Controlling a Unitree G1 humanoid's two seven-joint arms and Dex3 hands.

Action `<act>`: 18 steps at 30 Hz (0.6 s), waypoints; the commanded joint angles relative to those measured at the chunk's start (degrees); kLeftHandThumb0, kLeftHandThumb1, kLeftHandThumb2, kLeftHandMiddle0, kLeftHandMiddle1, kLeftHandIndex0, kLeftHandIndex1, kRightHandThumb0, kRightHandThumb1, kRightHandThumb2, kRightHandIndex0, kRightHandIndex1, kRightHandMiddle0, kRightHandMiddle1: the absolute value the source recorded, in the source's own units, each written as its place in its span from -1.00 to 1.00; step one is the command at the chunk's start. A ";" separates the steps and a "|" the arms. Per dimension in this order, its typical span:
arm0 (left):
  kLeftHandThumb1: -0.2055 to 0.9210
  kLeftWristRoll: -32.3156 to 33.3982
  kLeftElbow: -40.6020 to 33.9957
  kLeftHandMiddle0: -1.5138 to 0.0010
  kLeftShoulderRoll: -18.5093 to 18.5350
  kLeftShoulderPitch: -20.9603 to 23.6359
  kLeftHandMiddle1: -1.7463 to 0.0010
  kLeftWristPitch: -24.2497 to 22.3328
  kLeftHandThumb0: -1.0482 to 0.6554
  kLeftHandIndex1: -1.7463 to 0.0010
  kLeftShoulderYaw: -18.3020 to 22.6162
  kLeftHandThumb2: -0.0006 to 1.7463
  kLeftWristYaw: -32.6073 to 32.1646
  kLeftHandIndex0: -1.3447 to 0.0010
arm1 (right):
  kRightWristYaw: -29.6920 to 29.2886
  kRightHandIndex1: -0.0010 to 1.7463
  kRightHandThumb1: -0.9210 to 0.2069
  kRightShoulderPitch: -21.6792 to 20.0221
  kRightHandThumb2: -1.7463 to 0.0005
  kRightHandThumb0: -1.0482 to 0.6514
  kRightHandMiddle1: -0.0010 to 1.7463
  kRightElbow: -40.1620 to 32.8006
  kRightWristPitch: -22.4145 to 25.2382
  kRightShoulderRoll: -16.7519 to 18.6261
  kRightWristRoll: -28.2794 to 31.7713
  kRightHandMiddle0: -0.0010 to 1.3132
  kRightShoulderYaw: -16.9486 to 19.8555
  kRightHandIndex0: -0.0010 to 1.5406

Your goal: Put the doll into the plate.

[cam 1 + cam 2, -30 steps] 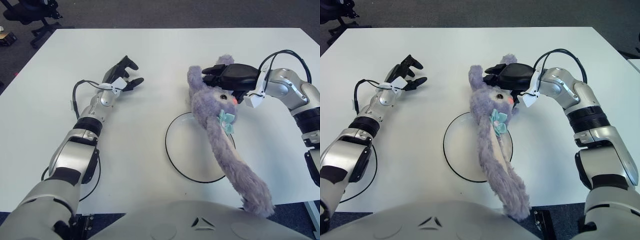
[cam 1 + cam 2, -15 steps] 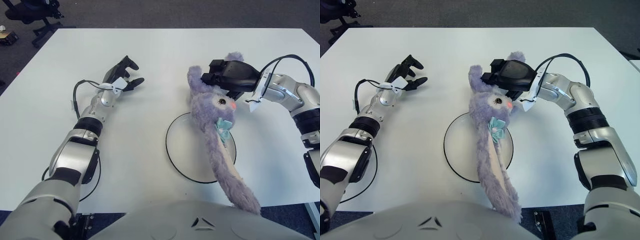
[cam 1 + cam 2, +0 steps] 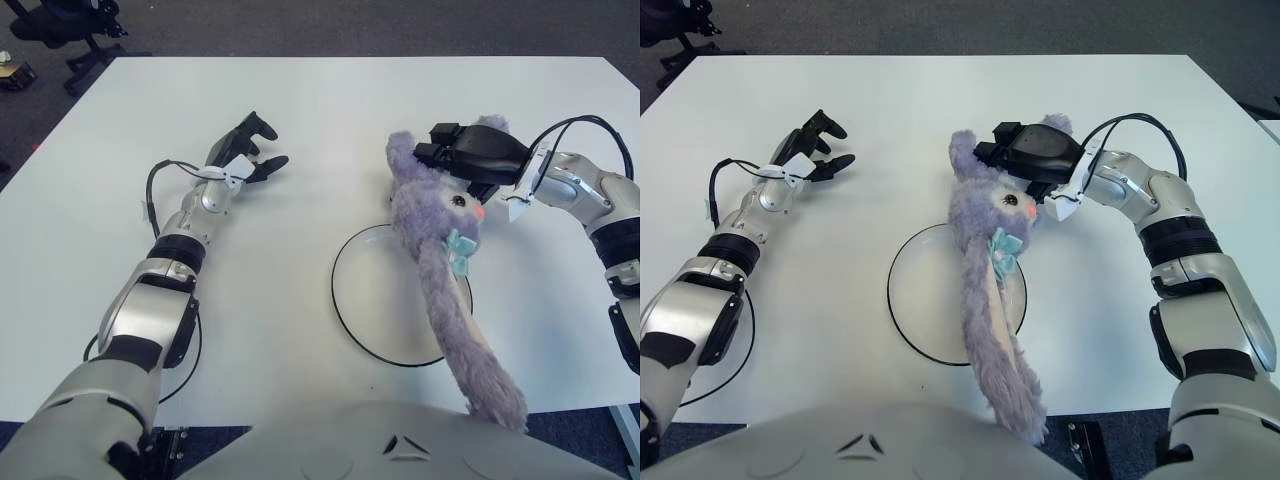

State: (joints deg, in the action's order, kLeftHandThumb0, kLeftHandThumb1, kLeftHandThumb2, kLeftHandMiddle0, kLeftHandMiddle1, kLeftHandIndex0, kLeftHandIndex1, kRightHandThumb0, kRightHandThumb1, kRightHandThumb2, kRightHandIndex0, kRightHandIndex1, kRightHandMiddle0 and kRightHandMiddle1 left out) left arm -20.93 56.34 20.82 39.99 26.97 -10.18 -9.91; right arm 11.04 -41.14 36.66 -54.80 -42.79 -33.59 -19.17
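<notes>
The right hand [image 3: 1035, 155] is clenched on the head of the fluffy purple rabbit doll with a teal bow [image 3: 990, 290], holding it just beyond the far rim of the round white plate with a thin black edge [image 3: 915, 310]. The doll's long body hangs across the right part of the plate and past its near rim. The plate lies on the white bench [image 3: 890, 100]. Well to the left of the plate, the left hand [image 3: 815, 145] shows over the bench with fingers relaxed, grasping nothing.
</notes>
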 commanded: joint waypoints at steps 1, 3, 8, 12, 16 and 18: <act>1.00 0.08 0.35 0.54 0.60 -1.13 -0.87 0.66 0.22 -0.66 0.21 -0.55 0.51 0.62 | 1.57 0.82 -0.16 1.22 -0.27 0.23 1.00 0.34 1.43 0.69 3.54 -0.46 1.42 -0.28; 1.00 0.11 0.32 0.54 0.67 -1.21 -0.87 0.90 0.22 -0.67 0.27 -0.55 0.46 0.62 | 2.40 0.84 -0.15 1.35 -0.29 0.23 1.00 0.30 1.83 0.90 4.88 -0.47 1.68 -0.28; 1.00 0.22 0.27 0.54 0.88 -1.41 -0.87 1.62 0.22 -0.68 0.48 -0.55 0.35 0.62 | 3.97 0.91 -0.07 1.07 -0.38 0.24 1.00 0.27 2.67 1.41 6.67 -0.45 2.14 -0.27; 1.00 0.32 0.06 0.55 1.08 -1.71 -0.87 2.46 0.22 -0.68 0.73 -0.54 0.11 0.63 | 4.72 0.96 -0.02 0.90 -0.44 0.24 1.00 -0.02 4.04 2.02 7.92 -0.43 2.94 -0.27; 1.00 -0.10 -0.41 0.55 1.56 -2.12 -0.86 4.22 0.22 -0.69 0.68 -0.54 -0.55 0.63 | 5.60 0.96 0.00 0.05 -0.45 0.24 1.00 -0.03 5.44 2.41 9.58 -0.42 3.93 -0.26; 1.00 -0.86 -1.11 0.54 2.11 -2.53 -0.85 6.35 0.22 -0.70 0.38 -0.54 -1.52 0.64 | 6.66 0.96 0.00 -0.67 -0.45 0.24 1.00 0.01 6.29 2.56 11.20 -0.42 4.57 -0.26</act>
State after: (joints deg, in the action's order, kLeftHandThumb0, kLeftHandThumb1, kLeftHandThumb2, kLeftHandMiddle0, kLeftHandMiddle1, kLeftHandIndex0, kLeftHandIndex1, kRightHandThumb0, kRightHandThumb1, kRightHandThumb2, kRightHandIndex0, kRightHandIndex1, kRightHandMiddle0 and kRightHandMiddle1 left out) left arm -20.96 56.24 21.45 38.69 30.59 -9.82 -10.19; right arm 16.42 -40.12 36.86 -49.74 -40.56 -25.45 -16.63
